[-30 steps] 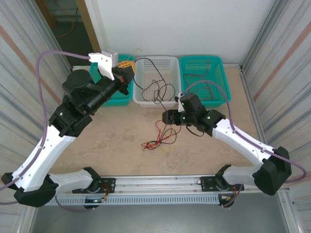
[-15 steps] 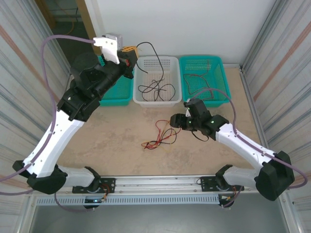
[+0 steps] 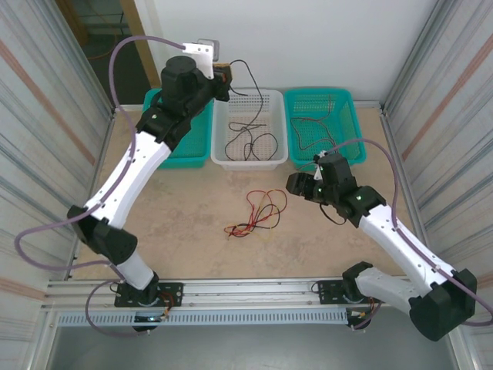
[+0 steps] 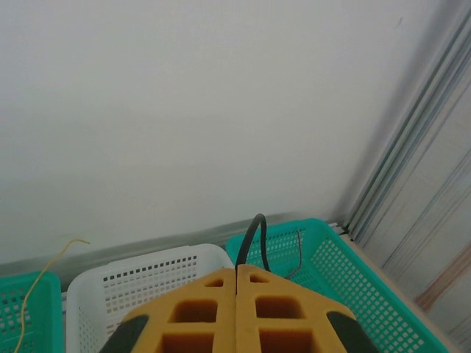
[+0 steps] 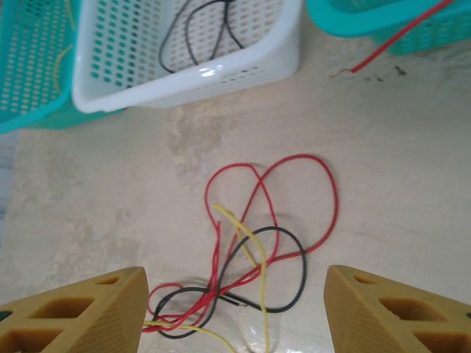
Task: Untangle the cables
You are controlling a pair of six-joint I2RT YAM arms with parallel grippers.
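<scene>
L gripper (image 3: 223, 73) is clenching black cable (image 4: 252, 235) high over white basket (image 3: 248, 163) at table's (image 3: 177, 220) far edge, prob. to feed it in; R gripper (image 3: 297, 185) is hovering released above red/black/yellow tangle (image 3: 256, 216) mid-table.

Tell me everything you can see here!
table: one, beige, under everything
white basket: one, white, middle back of table
teal baskets: two, teal, left and right of white basket
tangle of cables: one, red, black and yellow, on table before white basket
black cable: one, black, rising from white basket into left jaws
red cables: some, red, in right teal basket
yellow cable: one, yellow, in left teal basket
arms: two, white and black, left reaching high, right above tangle
left jaws: orange, shut on black cable
right jaws: orange, open, holding nothing
</scene>
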